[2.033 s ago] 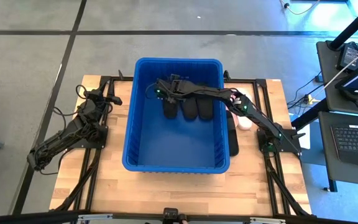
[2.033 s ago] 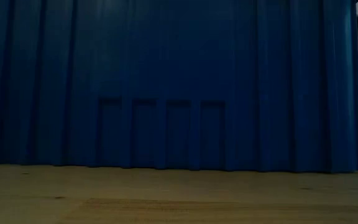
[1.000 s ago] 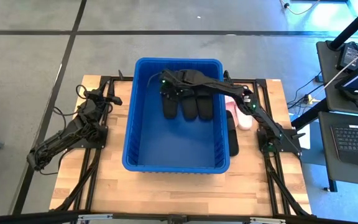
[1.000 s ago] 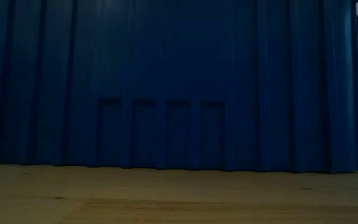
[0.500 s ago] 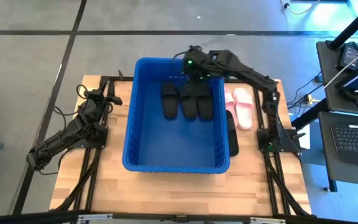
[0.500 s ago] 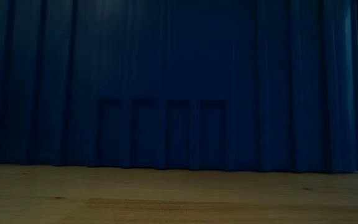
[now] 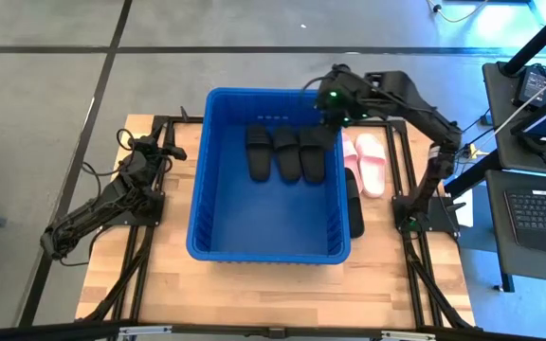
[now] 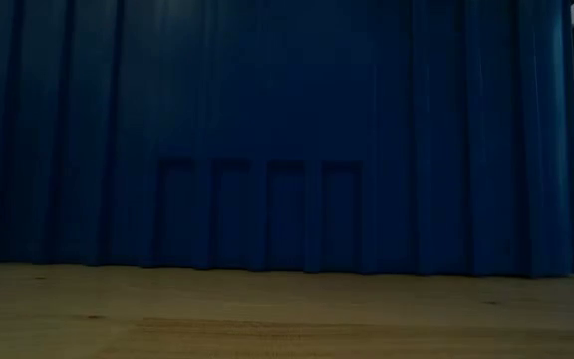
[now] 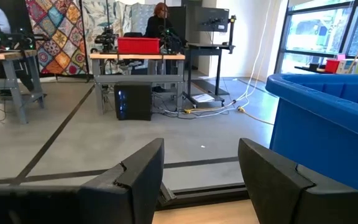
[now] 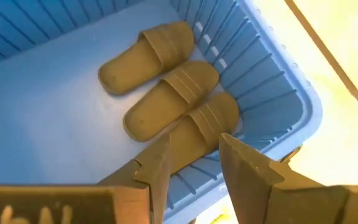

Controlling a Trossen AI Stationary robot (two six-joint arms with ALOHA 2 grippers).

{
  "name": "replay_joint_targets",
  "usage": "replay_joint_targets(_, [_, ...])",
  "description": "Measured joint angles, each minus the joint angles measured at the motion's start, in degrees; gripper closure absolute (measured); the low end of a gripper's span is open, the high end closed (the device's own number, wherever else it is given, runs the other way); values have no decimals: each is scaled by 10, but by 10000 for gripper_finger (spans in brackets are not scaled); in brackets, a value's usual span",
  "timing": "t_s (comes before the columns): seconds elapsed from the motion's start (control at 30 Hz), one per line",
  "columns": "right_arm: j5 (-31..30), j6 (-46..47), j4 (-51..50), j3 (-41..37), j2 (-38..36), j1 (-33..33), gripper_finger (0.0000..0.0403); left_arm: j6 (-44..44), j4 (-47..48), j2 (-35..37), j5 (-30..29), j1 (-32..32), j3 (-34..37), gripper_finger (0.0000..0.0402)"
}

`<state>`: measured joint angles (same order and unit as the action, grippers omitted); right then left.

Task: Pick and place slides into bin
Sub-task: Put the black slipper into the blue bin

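Low view is mostly bin [image 8: 287,130] wall, with tabletop along the bottom and a strip of background at the right edge. Right wrist view shows three black slides [image 10: 166,99] side by side on the bin floor, below and just ahead of the right gripper [image 10: 194,163], fingers narrowly apart, empty. High view adds two pink slides [image 7: 366,163] and one more black slide [image 7: 354,204] on the table outside the bin, below the right arm. Left gripper [image 9: 201,171] parked wide, empty, beside the bin.

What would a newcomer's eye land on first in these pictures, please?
Probably the big blue bin filling the middle of the table, with three black slides side by side at its far end. Next, the right gripper, open and empty above the bin's far right corner, and two pink slides outside its right wall.
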<state>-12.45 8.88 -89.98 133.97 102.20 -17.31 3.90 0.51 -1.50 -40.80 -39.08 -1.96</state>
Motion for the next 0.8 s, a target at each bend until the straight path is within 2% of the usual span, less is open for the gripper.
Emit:
replay_joint_targets(0.37, [2,14,0,0,-40,37,264,0,0,0,0,0,0,200])
replay_joint_targets(0.5, [51,39,0,0,-65,43,264,0,-1,0,0,0,0,200])
replay_joint_targets(0.6, [53,70,0,-3,-86,56,264,0,-1,0,0,0,0,200])
replay_joint_targets(0.7, [47,90,1,-35,-117,72,264,0,-1,0,0,0,0,200])
replay_joint_targets(0.8, [19,120,0,-108,-160,88,264,0,-1,0,0,0,0,200])
